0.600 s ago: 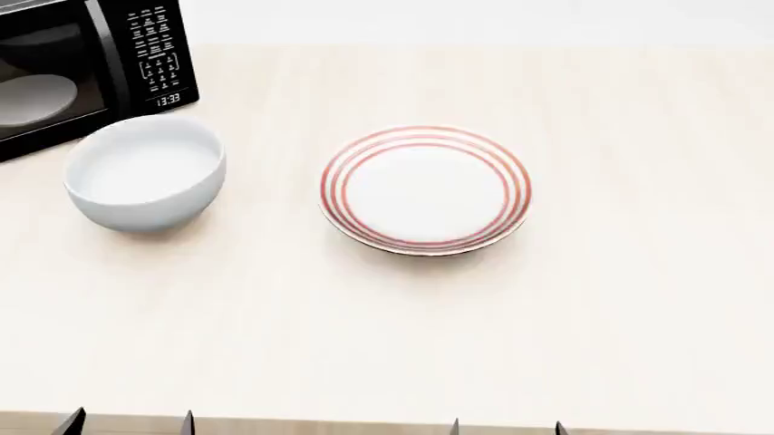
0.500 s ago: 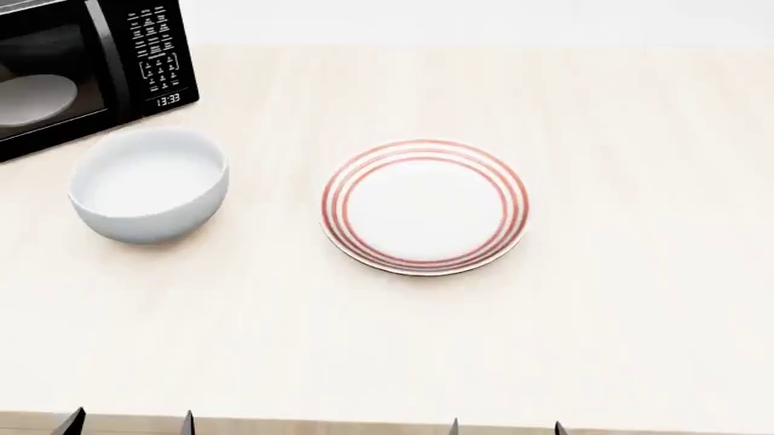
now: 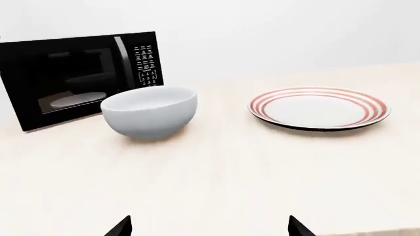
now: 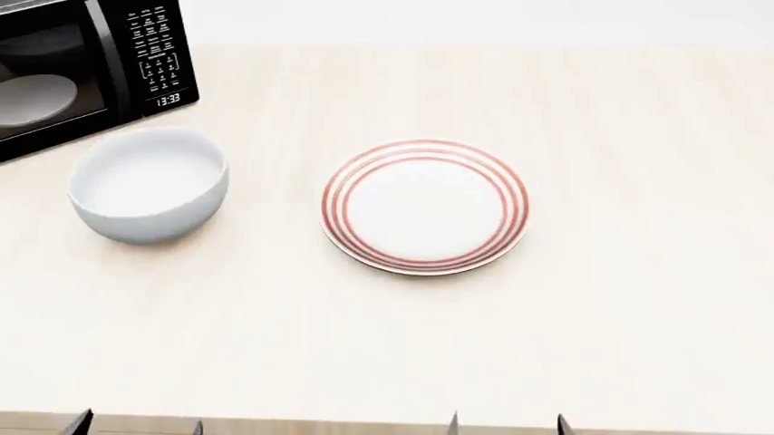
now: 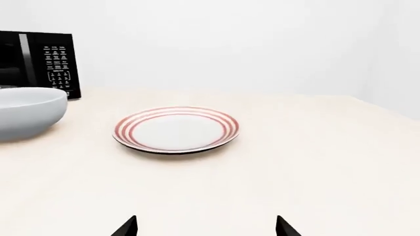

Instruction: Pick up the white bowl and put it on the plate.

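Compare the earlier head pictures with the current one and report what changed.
From the first picture to the second, only the bowl and the plate shifted slightly down the head view, so the camera did not move. Since then, only the left gripper tips edged slightly right along the bottom edge. The white bowl, the plate and the microwave stayed put; nothing was grasped.

White bowl (image 4: 149,184): thick-walled, smooth, looking like glazed ceramic, its outer wall showing a soft gloss. Plate (image 4: 425,206): likewise smooth and glazed-looking, with thin red rings lying flat in the finish near the rim. Table (image 4: 508,344): pale, wood-like top with faint straight grain, appearing matt. Microwave (image 3: 78,76): black casing and keypad panel looking like smooth plastic; its dark door is reflecting like glossy glass.
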You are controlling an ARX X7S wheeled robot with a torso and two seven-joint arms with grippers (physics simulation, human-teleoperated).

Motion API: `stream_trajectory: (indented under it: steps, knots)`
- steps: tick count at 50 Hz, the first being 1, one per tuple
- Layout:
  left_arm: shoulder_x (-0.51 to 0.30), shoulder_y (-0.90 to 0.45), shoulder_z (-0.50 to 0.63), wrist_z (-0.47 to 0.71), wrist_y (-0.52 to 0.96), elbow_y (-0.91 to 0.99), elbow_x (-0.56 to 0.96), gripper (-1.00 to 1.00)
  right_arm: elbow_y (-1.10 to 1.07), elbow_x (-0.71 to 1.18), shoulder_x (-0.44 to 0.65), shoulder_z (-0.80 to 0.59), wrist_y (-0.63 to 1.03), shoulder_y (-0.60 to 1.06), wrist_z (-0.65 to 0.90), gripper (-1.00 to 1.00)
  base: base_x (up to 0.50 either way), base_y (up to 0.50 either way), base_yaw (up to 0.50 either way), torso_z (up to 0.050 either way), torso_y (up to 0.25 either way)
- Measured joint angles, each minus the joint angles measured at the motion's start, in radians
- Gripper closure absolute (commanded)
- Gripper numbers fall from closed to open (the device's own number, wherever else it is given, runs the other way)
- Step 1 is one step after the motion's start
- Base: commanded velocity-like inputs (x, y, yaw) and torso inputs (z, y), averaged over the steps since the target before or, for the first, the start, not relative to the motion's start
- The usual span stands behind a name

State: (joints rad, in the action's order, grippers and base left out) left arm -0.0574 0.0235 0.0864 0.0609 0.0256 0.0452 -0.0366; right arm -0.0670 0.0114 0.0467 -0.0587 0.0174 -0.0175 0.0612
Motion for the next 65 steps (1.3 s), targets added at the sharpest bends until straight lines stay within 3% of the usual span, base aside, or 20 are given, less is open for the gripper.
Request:
stream_trajectory:
  steps: [18, 29, 65]
  knots:
    - [-0.022, 0.087, 0.033, 0.024, 0.149, 0.438, -0.016, -1.00, -0.460, -0.050, 0.040, -0.054, 0.147, -0.090, 0.039, -1.00, 0.00, 0.00, 0.00, 0.000, 0.000]
    - [-0.034, 0.092, 0.042, 0.046, 0.264, 0.636, 0.006, -1.00, -0.588, -0.036, 0.055, -0.068, 0.172, -0.109, 0.056, -1.00, 0.00, 0.00, 0.00, 0.000, 0.000]
    - [-0.083, 0.088, 0.074, 0.111, 0.333, 0.742, 0.045, -1.00, -0.644, 0.022, 0.102, -0.084, 0.139, -0.120, 0.110, -1.00, 0.44, 0.00, 0.00, 0.000, 0.000]
